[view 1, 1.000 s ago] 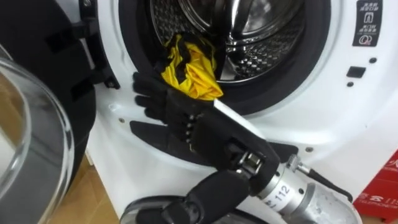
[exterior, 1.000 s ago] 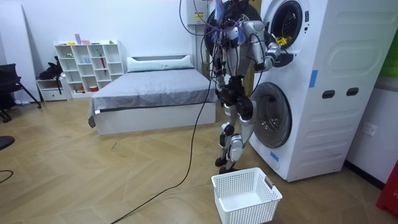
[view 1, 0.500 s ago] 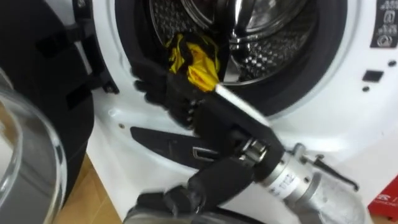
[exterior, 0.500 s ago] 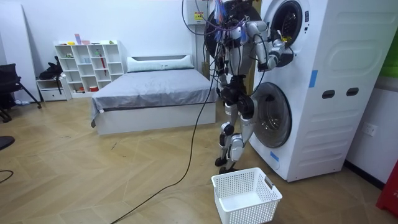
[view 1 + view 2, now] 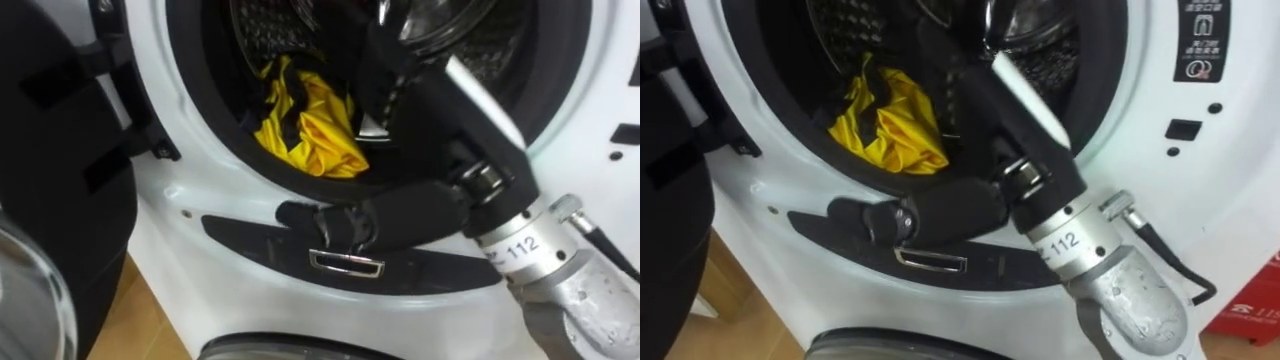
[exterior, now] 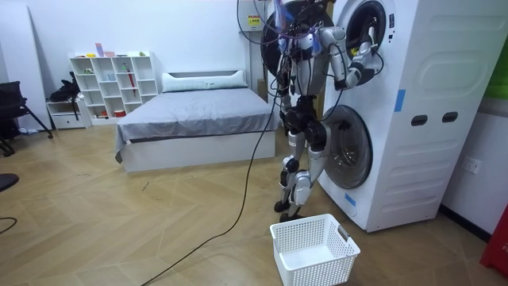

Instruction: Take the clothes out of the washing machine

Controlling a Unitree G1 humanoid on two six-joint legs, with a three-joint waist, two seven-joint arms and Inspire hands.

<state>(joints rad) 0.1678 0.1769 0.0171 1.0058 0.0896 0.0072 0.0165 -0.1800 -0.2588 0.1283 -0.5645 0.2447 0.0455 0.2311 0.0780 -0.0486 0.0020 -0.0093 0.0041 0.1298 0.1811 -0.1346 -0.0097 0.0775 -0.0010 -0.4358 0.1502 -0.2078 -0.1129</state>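
Yellow garment [image 5: 310,125] bunched at lower left of drum [image 5: 265,30], sagging onto dark door seal [image 5: 195,110]. Right hand [image 5: 420,105] reaches into drum just right of it. Fingers lost in dark, so can't tell grip. Cloth looks light, limp, thin. Best hold probably thick fold at top of bunch; loose ends may snag on seal. White basket [image 6: 313,250] on floor below.

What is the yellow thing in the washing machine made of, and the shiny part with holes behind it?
The yellow cloth looks like thin, smooth fabric, maybe slightly glossy: it lies crumpled in soft folds. The drum looks like polished metal: it is silvery and shiny, and dotted with small holes.
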